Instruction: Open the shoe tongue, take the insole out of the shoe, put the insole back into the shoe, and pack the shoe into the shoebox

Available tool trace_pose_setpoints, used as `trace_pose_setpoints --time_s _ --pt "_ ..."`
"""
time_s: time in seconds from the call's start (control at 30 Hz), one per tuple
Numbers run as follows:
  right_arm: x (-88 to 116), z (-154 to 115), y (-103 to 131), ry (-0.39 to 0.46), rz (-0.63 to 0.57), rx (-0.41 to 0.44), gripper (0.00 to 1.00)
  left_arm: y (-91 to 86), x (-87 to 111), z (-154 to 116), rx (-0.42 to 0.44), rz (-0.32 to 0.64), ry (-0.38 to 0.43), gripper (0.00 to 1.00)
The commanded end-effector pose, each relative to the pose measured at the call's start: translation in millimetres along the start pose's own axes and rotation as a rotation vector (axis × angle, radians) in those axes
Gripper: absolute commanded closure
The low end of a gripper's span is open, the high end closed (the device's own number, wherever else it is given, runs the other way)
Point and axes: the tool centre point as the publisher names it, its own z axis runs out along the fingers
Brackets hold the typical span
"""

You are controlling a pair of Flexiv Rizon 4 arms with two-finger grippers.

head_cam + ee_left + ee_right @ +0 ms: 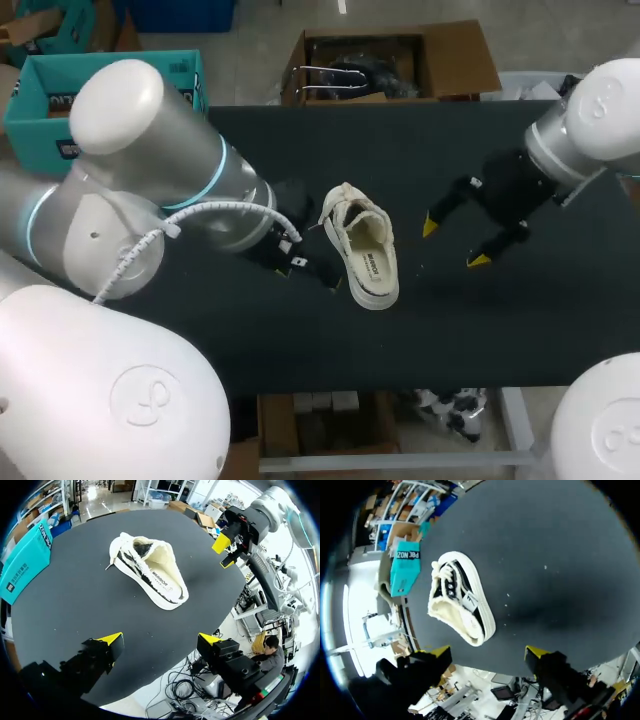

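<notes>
Shoe: the cream low-top shoe with black side panels and fleecy lining [362, 245] lies near the middle of the black tabletop [440, 330]. Its laced end points to about 11 o'clock in the head view and its other end to 5 o'clock. It sits flat on its sole.
Left gripper: my left gripper [162, 640] has its yellow-tipped fingers spread wide with nothing between them. It hangs well above the tabletop at the shoe's 8 o'clock, near it but not touching.
Shoe from the left gripper: it lies ahead of the gripper, clear of both tips, with the fleecy opening facing my wrist camera.
Right gripper: my right gripper [454, 244] is also spread apart and empty. It is above the tabletop at the shoe's 3 o'clock, well apart from it.
Shoe from the right gripper: it lies ahead of the gripper, nearer one finger than the other.
Shoebox: the teal cardboard shoebox [100, 90] stands off the tabletop's edge at about 10 o'clock from the shoe, behind my left arm.
</notes>
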Motion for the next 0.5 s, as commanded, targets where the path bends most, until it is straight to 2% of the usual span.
trace_pose_setpoints --time_s 0.03,0.2,0.37,0.4,0.43,0.5 --pt "2 -2 1 -0.245 -0.318 0.112 0.0 -12.9 5.1 26 -0.036 -0.057 -0.226 0.0" --pt "2 -2 1 -0.245 -0.318 0.112 0.0 -29.7 -0.4 43 -0.028 -0.146 -0.218 0.0" --pt "2 -2 1 -0.245 -0.318 0.112 0.0 -50.7 -9.3 66 -0.025 -0.223 -0.271 0.0" --pt "-5 -6 1 -0.243 -0.418 0.095 0.0 -55.4 -10.5 70 -0.026 -0.236 -0.257 0.0" --pt "-9 -8 1 -0.243 -0.451 0.099 0.0 -57.4 -10.6 72 -0.02 -0.242 -0.275 0.0" --pt "-17 -16 -1 -0.301 -0.596 0.102 0.0 -62.6 -10.1 79 -0.014 -0.255 -0.279 0.0"
